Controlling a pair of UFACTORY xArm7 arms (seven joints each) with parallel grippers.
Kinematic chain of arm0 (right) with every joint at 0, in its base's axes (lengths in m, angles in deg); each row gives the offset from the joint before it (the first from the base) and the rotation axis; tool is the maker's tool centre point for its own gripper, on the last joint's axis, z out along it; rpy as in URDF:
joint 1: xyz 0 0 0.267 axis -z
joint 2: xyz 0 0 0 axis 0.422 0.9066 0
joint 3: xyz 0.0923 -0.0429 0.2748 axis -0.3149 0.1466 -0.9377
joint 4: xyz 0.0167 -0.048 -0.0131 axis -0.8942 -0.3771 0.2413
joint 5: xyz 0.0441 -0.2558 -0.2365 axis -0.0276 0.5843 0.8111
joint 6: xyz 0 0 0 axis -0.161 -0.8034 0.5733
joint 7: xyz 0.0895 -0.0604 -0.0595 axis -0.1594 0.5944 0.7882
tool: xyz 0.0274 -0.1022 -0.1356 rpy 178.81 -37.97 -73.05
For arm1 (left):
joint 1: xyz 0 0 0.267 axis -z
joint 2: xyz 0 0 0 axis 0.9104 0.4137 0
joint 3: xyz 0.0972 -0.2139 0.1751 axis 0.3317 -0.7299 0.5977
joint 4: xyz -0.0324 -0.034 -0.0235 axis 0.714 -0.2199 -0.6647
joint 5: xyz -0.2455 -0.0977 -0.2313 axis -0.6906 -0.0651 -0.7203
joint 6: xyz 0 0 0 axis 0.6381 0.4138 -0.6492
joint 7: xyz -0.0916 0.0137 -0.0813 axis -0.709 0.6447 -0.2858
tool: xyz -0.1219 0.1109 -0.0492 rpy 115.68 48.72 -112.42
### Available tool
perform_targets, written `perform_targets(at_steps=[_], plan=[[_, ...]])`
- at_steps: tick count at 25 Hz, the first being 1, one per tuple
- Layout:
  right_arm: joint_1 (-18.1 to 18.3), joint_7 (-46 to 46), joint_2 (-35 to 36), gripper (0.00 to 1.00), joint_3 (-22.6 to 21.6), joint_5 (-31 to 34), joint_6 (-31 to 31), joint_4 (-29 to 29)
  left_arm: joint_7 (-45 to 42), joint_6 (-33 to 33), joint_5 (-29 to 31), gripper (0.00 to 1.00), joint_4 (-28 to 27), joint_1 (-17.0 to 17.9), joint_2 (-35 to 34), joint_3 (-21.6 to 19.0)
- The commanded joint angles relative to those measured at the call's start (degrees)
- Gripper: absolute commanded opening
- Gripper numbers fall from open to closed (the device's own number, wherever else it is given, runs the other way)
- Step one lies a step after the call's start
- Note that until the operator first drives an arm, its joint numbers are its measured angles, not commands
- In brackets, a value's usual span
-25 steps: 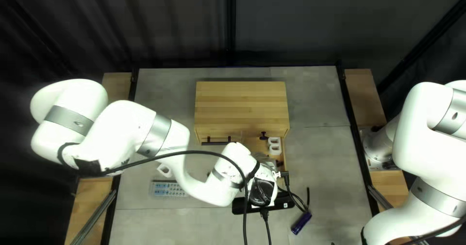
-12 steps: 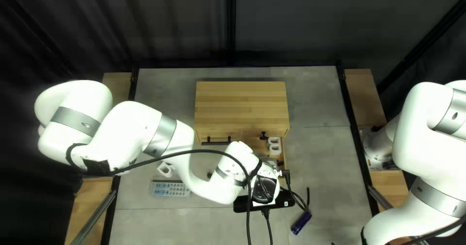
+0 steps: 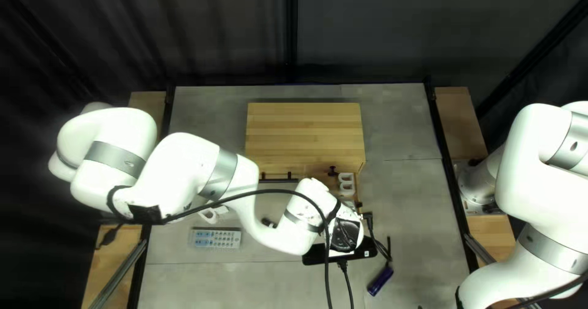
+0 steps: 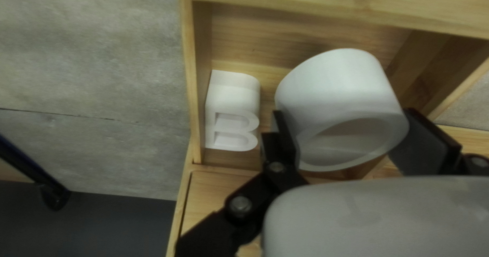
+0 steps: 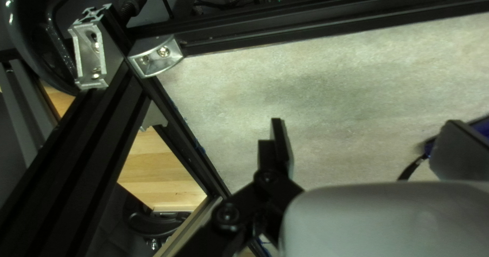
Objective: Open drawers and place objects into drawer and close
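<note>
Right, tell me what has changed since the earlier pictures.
My left arm has moved toward the right of the top left view and slightly toward its top. Its jaws are closed on a white ring over the open drawer; the earlier pictures don't show whether they held it then. The right arm, cabinet, white letter B and remote stayed put.

Left arm (image 3: 180, 165) stretched inward, jointed in bends, wrist (image 3: 346, 234) low. Left gripper (image 4: 344, 118) clamped from two sides (fingers well apart, load between). Right arm (image 3: 533, 186) bent along its own side; right gripper (image 5: 365, 122) spread wide, nothing held.
</note>
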Motion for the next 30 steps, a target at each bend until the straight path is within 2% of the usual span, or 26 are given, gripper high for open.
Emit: perform_targets(at_steps=[1, 8, 22, 23, 24, 27, 28, 29, 30], plan=[[0.0, 0.0, 0.0, 1.0, 0.0, 0.0, 0.0, 0.0, 0.33, 0.69, -0.45, 0.0, -0.8, -0.46, 0.52, 0.07], [0.0, 0.0, 0.0, 1.0, 0.0, 0.0, 0.0, 0.0, 0.56, 1.75, -0.93, 0.0, -2.27, -0.5, 1.49, -0.07], [0.0, 0.0, 0.0, 1.0, 0.0, 0.0, 0.0, 0.0, 0.17, 0.94, -1.17, 0.0, -0.76, -0.84, 1.37, -0.04], [0.0, 0.0, 0.0, 1.0, 0.0, 0.0, 0.0, 0.0, 0.2, 0.83, -1.21, 0.05, -0.57, -0.96, 1.24, -0.02], [0.0, 0.0, 0.0, 1.0, 0.0, 0.0, 0.0, 0.0, 0.2, 0.82, -1.26, 1.0, -0.53, -1.01, 1.21, -0.01], [0.0, 0.0, 0.0, 1.0, 0.0, 0.0, 0.0, 0.0, 0.18, 0.4, -2.01, 1.0, -0.45, -1.79, 1.12, 0.0], [0.0, 0.0, 0.0, 1.0, 0.0, 0.0, 0.0, 0.0, -0.09, 0.32, -2.02, 0.89, -0.32, -1.79, 1.01, 0.07], [0.0, 0.0, 0.0, 1.0, 0.0, 0.0, 0.0, 0.0, -0.28, 0.26, -2.0, 0.0, -0.28, -1.76, 0.98, 0.12], [0.0, 0.0, 0.0, 1.0, 0.0, 0.0, 0.0, 0.0, -0.48, 0.26, -1.96, 0.0, -0.16, -1.7, 0.78, 0.17]])
